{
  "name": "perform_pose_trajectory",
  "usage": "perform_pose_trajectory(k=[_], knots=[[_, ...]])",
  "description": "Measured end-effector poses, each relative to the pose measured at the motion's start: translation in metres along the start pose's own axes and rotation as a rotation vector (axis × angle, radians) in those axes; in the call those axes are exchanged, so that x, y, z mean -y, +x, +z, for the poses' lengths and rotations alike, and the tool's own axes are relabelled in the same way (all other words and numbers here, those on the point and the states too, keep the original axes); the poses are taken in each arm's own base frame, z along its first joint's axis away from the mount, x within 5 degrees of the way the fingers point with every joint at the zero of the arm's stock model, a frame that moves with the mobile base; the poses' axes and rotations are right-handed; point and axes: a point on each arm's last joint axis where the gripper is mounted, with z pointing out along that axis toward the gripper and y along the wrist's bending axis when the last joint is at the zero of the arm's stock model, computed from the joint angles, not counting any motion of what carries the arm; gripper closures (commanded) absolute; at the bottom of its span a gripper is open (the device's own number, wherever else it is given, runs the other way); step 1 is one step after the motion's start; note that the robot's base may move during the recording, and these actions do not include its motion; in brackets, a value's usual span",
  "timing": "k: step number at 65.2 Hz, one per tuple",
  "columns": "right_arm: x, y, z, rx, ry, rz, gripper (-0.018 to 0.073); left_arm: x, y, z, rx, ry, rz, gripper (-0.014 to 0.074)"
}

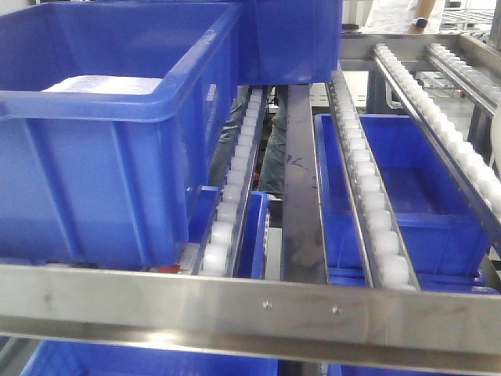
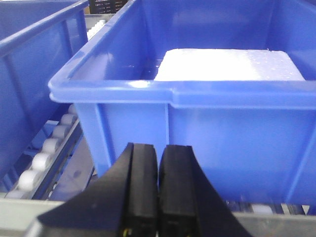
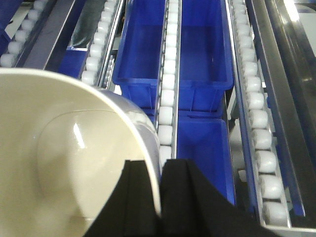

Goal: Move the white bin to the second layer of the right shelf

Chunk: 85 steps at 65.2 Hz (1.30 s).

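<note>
In the exterior front-facing view, a large blue crate (image 1: 102,133) sits on the left of the sloped roller rack (image 1: 368,196), with a white block (image 1: 102,84) lying inside it. A 2nd blue crate (image 1: 290,39) stands further up the rack. Lanes of white rollers run between grey rails, and more blue crates show below through the gaps. A steel front rail (image 1: 250,309) crosses the bottom. A pale curved edge at the far right border may be the white bin, but that cannot be told here. Neither gripper shows in this view.

In the left wrist-mounted view, the left gripper (image 2: 159,192) has its 2 black jaws pressed together with only a thin seam between them, holding nothing. They sit just in front of the blue crate's near wall, below its rim; whether they touch it I cannot tell. The white block lies inside.

In the right wrist-mounted view, the right gripper (image 3: 160,197) has its jaws clamped on the rim of the white bin (image 3: 59,163), 1 jaw inside the wall and 1 outside. The bin is held above the roller lanes, at the lower left, with blue crates on the level beneath.
</note>
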Motion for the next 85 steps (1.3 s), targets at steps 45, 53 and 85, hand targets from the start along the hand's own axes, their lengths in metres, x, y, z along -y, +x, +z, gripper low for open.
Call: perform_pose_trajectory(k=[45,53,85], knots=[[0.0000,0.0000,0.0000,0.000,0.000,0.000,0.0514,0.0000,0.0000,0.0000,0.000,0.000,0.000,0.0512],[0.0000,0.0000,0.0000,0.000,0.000,0.000,0.0514,0.0000,0.0000,0.0000,0.000,0.000,0.000,0.0512],[0.0004,0.0050,0.0096,-0.033,-0.001,0.008,0.0514,0.0000,0.0000,0.0000,0.000,0.000,0.000,0.0512]])
